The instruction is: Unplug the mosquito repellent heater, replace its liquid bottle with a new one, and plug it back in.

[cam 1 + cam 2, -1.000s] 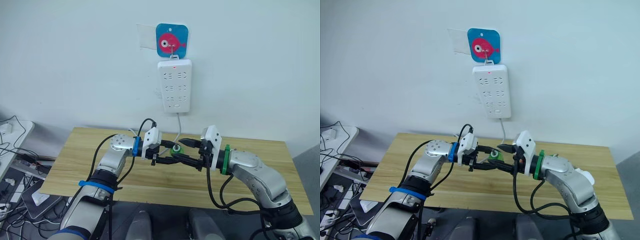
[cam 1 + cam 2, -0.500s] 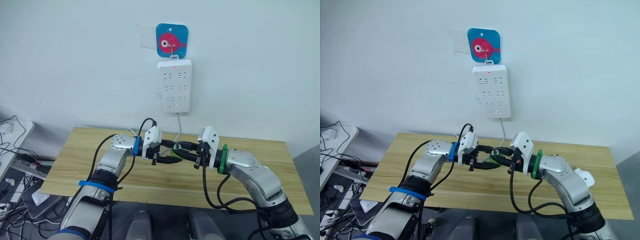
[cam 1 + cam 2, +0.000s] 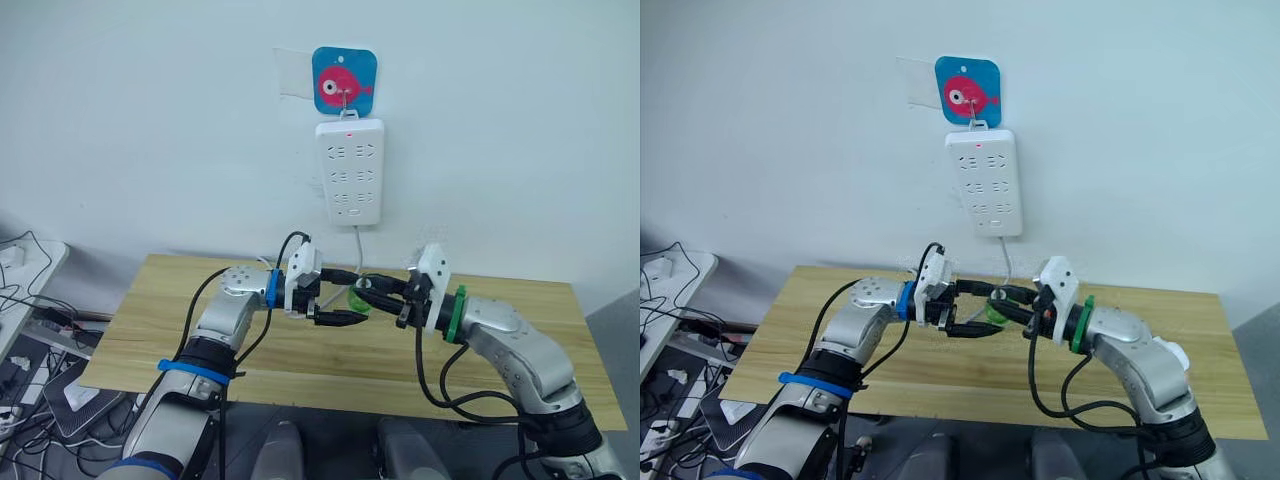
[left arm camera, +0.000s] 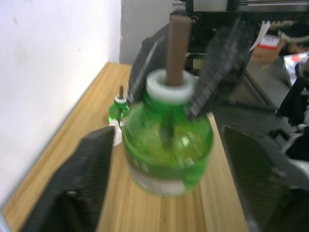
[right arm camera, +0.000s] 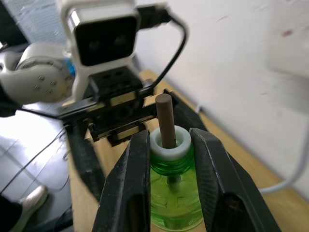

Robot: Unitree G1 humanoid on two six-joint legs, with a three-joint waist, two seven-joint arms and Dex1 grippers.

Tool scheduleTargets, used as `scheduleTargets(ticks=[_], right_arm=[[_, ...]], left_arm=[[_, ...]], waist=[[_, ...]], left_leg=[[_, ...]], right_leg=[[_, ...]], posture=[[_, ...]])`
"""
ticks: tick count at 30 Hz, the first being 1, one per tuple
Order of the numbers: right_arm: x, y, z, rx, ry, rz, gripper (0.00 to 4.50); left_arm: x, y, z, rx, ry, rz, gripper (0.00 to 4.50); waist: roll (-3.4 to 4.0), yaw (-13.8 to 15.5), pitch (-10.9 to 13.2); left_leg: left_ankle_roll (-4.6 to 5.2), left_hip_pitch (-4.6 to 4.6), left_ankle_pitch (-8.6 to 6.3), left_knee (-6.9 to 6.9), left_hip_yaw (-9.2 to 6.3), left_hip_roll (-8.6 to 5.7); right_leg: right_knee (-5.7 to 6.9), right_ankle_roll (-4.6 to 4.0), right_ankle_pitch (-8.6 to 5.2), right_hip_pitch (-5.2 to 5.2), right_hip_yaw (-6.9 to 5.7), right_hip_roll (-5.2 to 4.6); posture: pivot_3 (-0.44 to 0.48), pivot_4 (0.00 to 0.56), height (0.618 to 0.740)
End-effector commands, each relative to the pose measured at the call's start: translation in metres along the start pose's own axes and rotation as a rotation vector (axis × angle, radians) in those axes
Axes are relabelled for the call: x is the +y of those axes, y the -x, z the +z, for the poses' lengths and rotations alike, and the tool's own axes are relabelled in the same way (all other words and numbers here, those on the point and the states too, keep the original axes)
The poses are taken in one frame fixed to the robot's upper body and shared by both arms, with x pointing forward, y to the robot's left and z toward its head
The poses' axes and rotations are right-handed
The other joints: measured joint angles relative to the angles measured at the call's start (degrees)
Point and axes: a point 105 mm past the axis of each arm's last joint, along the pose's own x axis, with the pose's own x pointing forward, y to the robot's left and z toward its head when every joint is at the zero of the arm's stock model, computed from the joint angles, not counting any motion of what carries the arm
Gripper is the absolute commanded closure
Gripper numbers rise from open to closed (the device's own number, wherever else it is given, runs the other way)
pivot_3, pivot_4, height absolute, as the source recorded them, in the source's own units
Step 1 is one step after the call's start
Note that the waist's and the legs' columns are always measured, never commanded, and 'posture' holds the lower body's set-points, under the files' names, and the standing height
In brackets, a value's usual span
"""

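A green liquid bottle (image 4: 166, 145) with a white collar and a brown wick hangs above the wooden table (image 3: 200, 340). My right gripper (image 5: 168, 137) is shut on its collar. My left gripper (image 3: 345, 298) faces it from the other side, open, one finger on each side of the bottle's body and clear of it. A second, smaller green bottle (image 4: 118, 110) stands on the table by the wall. A white piece beside it is partly hidden behind my left finger (image 4: 82, 183); I cannot tell whether that is the mosquito repellent heater.
A white power strip (image 3: 349, 172) hangs on the wall under a blue fish sticker (image 3: 343, 81); its sockets hold no plugs and its cable runs down onto the table. Cables and clutter (image 3: 30, 330) lie off the table's left end.
My right gripper came in from the right, took the bottle by its collar, then drew back slightly right and up. My left gripper's fingers stand wider apart.
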Motion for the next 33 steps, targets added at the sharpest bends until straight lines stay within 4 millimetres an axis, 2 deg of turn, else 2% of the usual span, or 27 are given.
scheduleTargets(ticks=[1, 4, 8, 16, 24, 33], right_arm=[[-0.006, 0.017, 0.023, -0.107, -0.091, -0.081, 3.66], [-0.02, 0.032, 0.033, -0.195, -0.224, -0.195, 3.66], [-0.028, 0.042, 0.04, -0.302, -0.39, -0.283, 3.66], [-0.042, 0.05, 0.059, -0.554, -0.716, -0.393, 3.66], [-0.041, 0.05, 0.067, -0.619, -0.85, -0.378, 3.66], [-0.03, 0.044, 0.069, -0.616, -0.907, -0.32, 3.66]], left_arm=[[0.004, -0.004, 0.025, -0.092, -0.015, 0.012, 0.0], [0.011, -0.007, 0.037, -0.162, 0.033, 0.063, 0.0], [0.014, -0.015, 0.049, -0.223, 0.044, 0.097, 0.0], [0.015, -0.036, 0.067, -0.307, -0.164, 0.185, 0.0], [0.016, -0.051, 0.074, -0.346, -0.275, 0.249, 0.0], [0.021, -0.062, 0.086, -0.418, -0.278, 0.311, 0.0]], waist=[[0.0, 0.04, 0.0], [0.0, 0.0, 0.0], [0.0, -0.11, 0.0], [0.0, -0.41, 0.0], [0.01, -1.1, 0.0], [0.01, -1.13, 0.0]], left_leg=[[0.0, -0.01, 0.0, 0.0, 0.0, 0.0], [0.0, -0.02, 0.0, 0.01, 0.0, 0.0], [0.0, -0.02, 0.0, -0.01, 0.0, 0.0], [0.0, -0.02, 0.0, -0.02, 0.04, 0.01], [0.0, -0.03, 0.0, -0.03, 0.05, -0.01], [0.0, -0.05, 0.0, -0.04, 0.06, -0.01]], right_leg=[[0.0, 0.0, 0.0, 0.0, 0.0, 0.0], [0.0, 0.0, 0.0, 0.0, 0.01, -0.01], [0.0, 0.0, 0.0, 0.0, 0.02, -0.01], [0.0, 0.0, 0.0, 0.0, 0.06, -0.01], [-0.01, 0.0, 0.0, -0.01, 0.06, 0.0], [-0.03, 0.0, 0.0, -0.01, 0.07, 0.0]], posture=[[0.003, 0.172, 0.74], [-0.004, 0.171, 0.74], [-0.022, 0.171, 0.74], [-0.037, 0.168, 0.74], [-0.02, 0.158, 0.74], [-0.017, 0.156, 0.74]])
